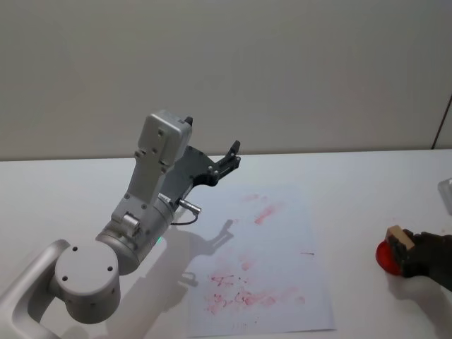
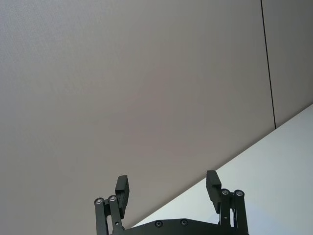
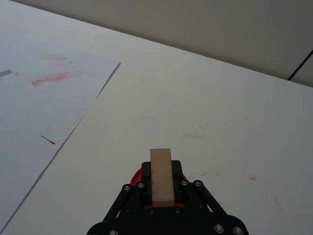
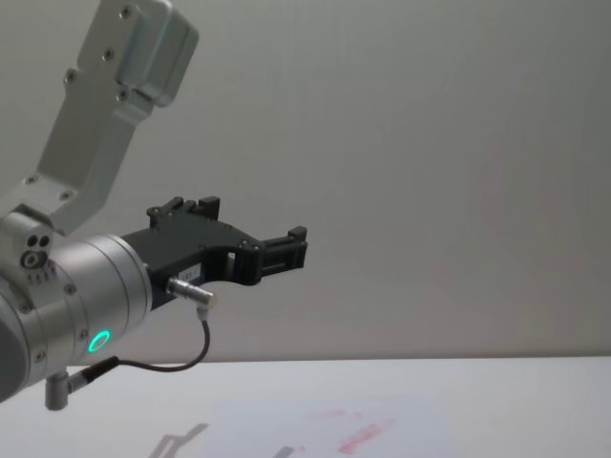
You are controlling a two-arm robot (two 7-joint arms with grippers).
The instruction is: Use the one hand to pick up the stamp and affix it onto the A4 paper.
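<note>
White desk [image 1: 367,191]: right claw [image 1: 404,248] grips stamp [image 1: 399,236] at red ink pad [image 1: 385,256], right of A4 paper [image 1: 282,212]. Open right claw, release stamp at the pad. Left claw [image 1: 232,157] raised, released.

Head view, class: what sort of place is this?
Probably a robot test bench: a bare white table against a plain wall, an ink-smeared A4 paper, and the right claw holding a wooden stamp.

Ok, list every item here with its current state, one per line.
Right gripper: shut on the stamp, low over the red pad.
Stamp: held upright between the fingers.
Red pad: on the table, right of the paper.
Paper: flat, smeared with red ink.
Left gripper: open, raised off the table.
</note>
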